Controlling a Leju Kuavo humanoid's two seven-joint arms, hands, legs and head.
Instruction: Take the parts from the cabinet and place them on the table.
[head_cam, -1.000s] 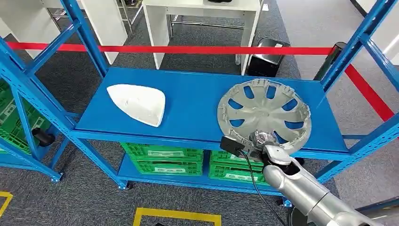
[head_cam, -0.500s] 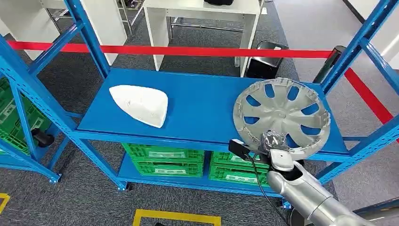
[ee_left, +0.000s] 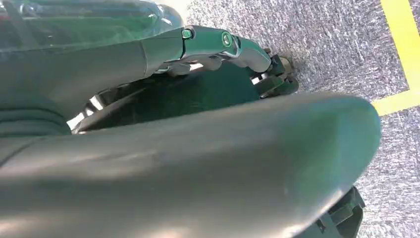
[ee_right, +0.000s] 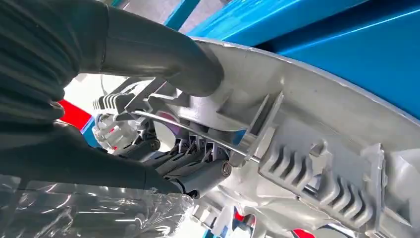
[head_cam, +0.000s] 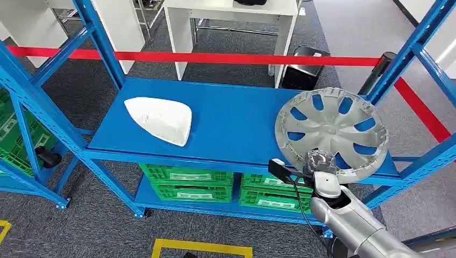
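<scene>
A silver hubcap is tilted up over the right end of the blue shelf. My right hand grips its near rim from below. In the right wrist view my thumb presses on the ribbed inner rim of the hubcap, with the fingers under it. A white shell-shaped part lies flat on the left half of the shelf. My left hand hangs over grey carpet with nothing in it, its fingers bent and the thumb in front of them.
Blue rack posts rise on both sides of the shelf. Green crates sit on the lower level. A red barrier tape runs behind the rack, with a white table beyond. Yellow floor tape lies in front.
My right hand has raised the hubcap off the shelf, tipped it more upright and carried it to the right. The white part has stayed put.
</scene>
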